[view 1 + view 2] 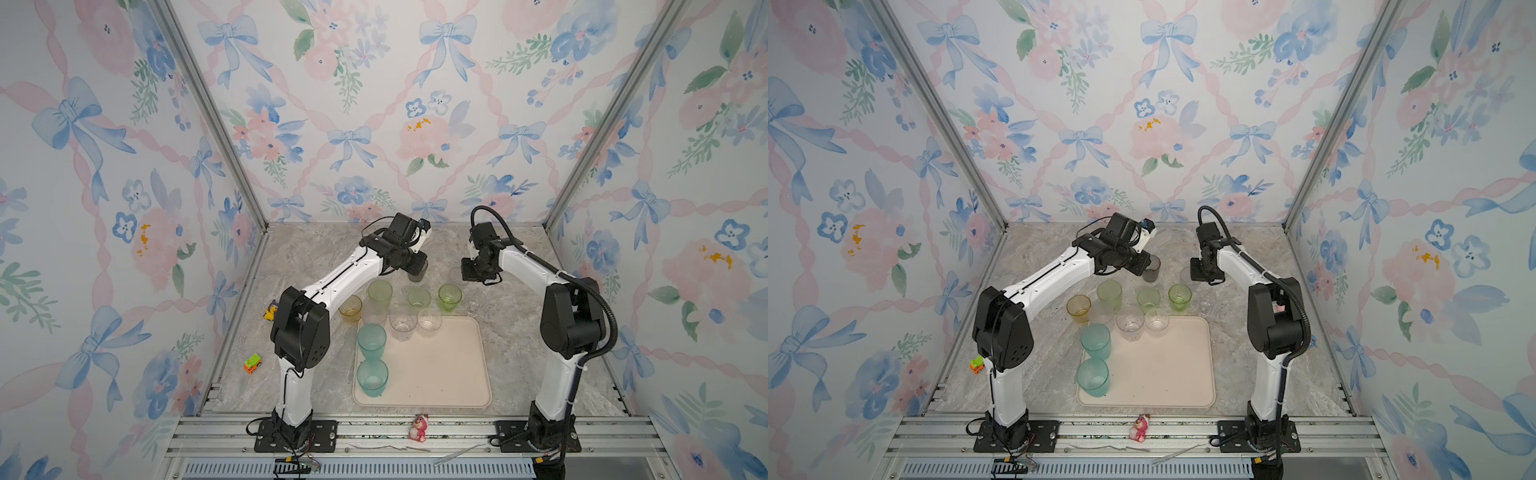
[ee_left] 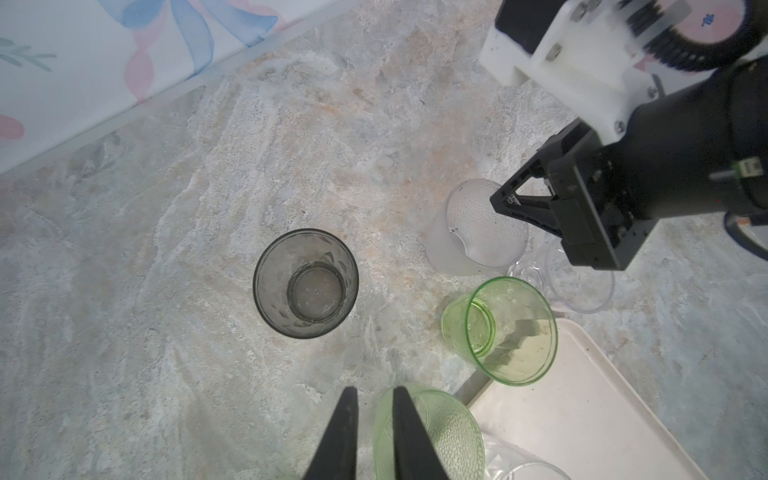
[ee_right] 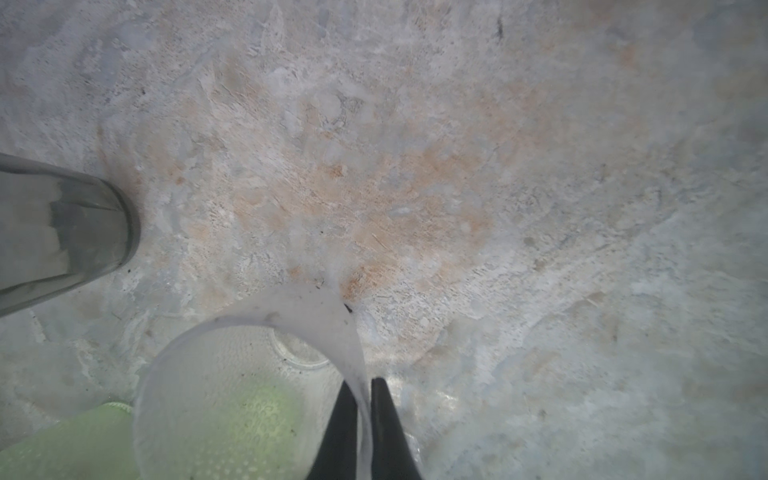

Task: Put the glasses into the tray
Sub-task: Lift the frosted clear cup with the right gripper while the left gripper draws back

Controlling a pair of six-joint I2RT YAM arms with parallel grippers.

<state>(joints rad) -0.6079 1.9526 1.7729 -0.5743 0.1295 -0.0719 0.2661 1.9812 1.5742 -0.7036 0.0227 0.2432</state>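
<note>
The cream tray lies at the front, with two teal glasses along its left side and two clear ones at its back edge. Behind it, on the table, stand green glasses, a yellow one and a clear one. My right gripper is shut on the wall of a frosted clear glass, one finger inside it. My left gripper hangs narrowly open and empty over a pale green glass, just short of the smoky grey glass.
A duck toy and a green toy truck sit left of my left arm. A pink figurine stands on the front rail. The flowered back wall rises close behind the grey glass.
</note>
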